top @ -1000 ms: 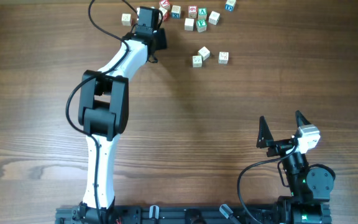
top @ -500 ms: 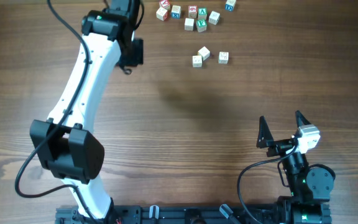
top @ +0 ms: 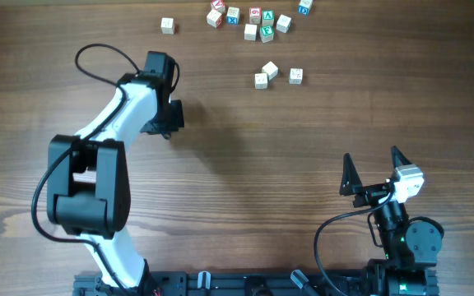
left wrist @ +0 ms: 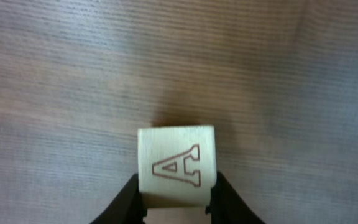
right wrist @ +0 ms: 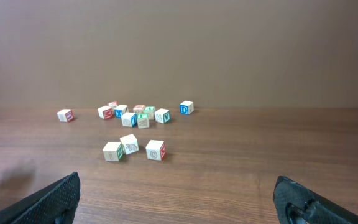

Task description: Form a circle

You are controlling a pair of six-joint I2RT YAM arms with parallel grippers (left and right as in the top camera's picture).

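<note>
The circle (top: 276, 76) is only three pale cubes so far, grouped far of centre on the worktop (top: 303, 164). My left jaws clamp a cube printed A (left wrist: 176, 163); that arm (top: 126, 103) has swung back from the far pile (top: 257, 20) to the left, well apart from the three. My right jaws stand wide, empty, near right. Next, I judge, A is set down here, apart from the group.

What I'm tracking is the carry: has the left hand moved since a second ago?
Yes. In the overhead view the left hand, gripping the A block, has gone down and left: from above the level of the three-cube group to below it, farther away.
</note>
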